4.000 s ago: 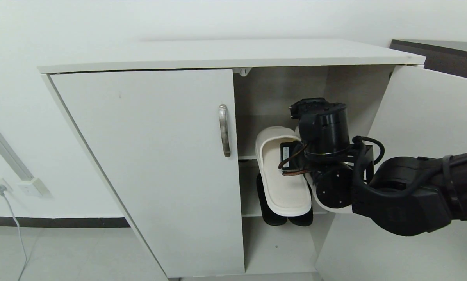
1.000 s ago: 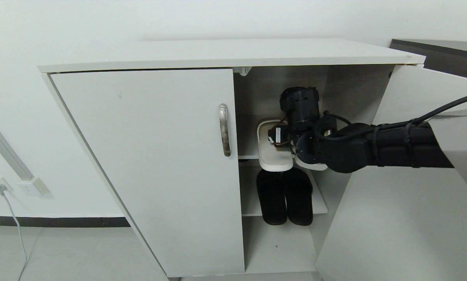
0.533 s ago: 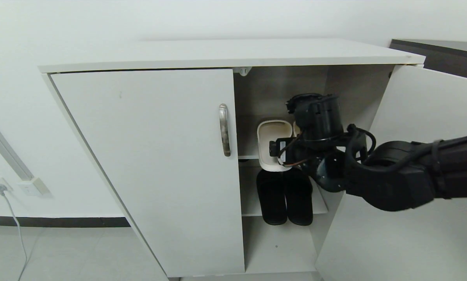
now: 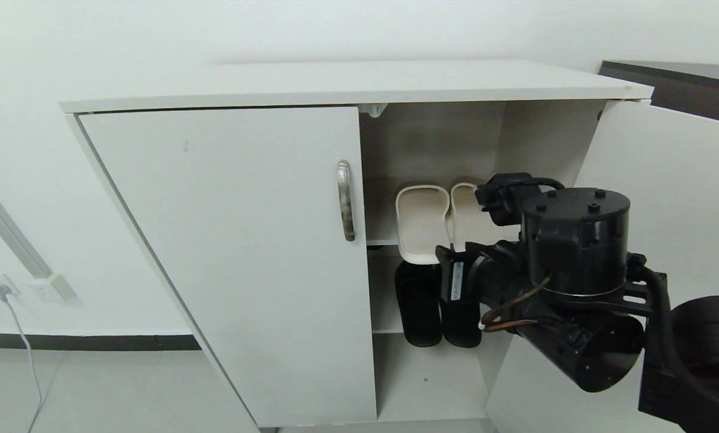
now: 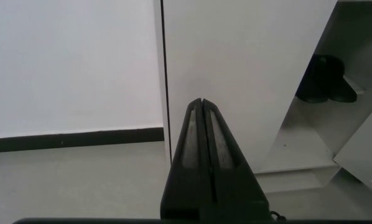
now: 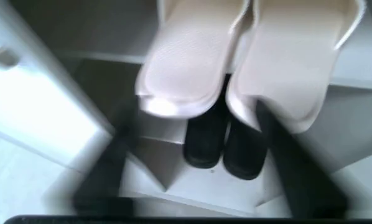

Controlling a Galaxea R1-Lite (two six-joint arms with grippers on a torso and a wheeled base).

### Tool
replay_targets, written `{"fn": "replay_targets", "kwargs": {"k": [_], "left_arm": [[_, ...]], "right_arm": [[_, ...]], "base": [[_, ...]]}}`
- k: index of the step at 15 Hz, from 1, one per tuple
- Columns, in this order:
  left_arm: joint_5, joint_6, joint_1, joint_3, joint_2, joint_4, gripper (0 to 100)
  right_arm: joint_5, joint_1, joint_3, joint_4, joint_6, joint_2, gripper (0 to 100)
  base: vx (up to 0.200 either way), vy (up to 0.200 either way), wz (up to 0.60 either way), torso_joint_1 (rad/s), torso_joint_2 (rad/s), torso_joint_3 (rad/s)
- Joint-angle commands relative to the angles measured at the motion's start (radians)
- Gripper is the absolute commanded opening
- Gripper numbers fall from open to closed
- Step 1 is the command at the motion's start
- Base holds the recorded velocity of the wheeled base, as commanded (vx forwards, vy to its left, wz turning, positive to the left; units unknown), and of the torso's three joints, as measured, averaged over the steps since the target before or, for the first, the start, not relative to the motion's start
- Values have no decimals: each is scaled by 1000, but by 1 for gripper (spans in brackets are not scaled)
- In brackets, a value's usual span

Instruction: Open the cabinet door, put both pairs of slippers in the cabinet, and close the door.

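Your right gripper (image 6: 195,134) has its dark fingers (image 6: 102,174) spread wide with nothing between them, near the pair of cream-white slide slippers (image 4: 422,222). These lie side by side on the upper shelf of the white panel cabinet (image 4: 347,81), heels overhanging. The pair of black slippers (image 4: 434,307) sits one shelf below. Your left gripper (image 5: 201,109) is pressed closed and empty, facing the closed left door (image 4: 233,258). The right door (image 4: 666,180) stands open.

Upper shelf (image 4: 379,243) bearing white slippers (image 4: 422,224), lower shelf (image 4: 385,297) bearing black slippers (image 4: 418,310)
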Motion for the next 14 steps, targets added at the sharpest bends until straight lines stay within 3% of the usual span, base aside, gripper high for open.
{"fn": "replay_targets", "kwargs": {"k": [1, 8, 14], "left_arm": [[0, 0, 0, 0, 1, 0, 0], [-3, 0, 0, 0, 1, 0, 0], [-5, -2, 0, -2, 1, 0, 0]], "right_arm": [[1, 21, 19, -3, 1, -9, 0], [1, 41, 33, -11, 4, 1, 0], [2, 43, 42, -11, 4, 2, 0]], "base": [[0, 0, 0, 0, 0, 0], [0, 0, 0, 0, 0, 0], [-200, 0, 0, 4, 2, 2]]}}
